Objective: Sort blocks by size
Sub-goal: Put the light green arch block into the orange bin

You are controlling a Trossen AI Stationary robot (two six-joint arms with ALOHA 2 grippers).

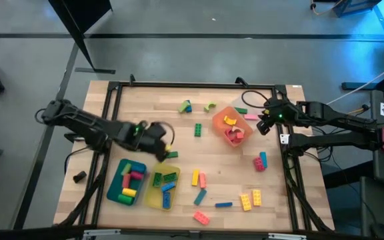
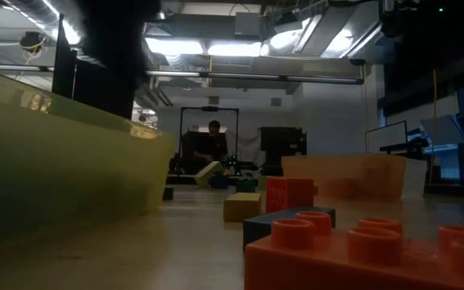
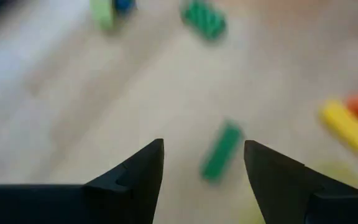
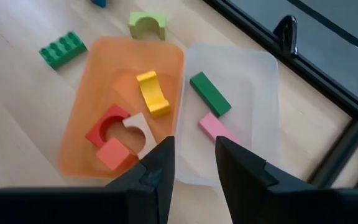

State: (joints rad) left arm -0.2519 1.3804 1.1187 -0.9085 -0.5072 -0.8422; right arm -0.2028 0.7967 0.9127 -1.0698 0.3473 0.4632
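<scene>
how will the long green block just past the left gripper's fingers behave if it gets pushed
The long green block looks like rigid plastic, so it probably won't bend. It lies flat on the wooden table, so it would likely slide or swivel rather than roll. It seems light.

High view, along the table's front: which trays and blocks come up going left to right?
Teal tray → yellow tray → blue block → red block → blue bar → yellow blocks.
</scene>
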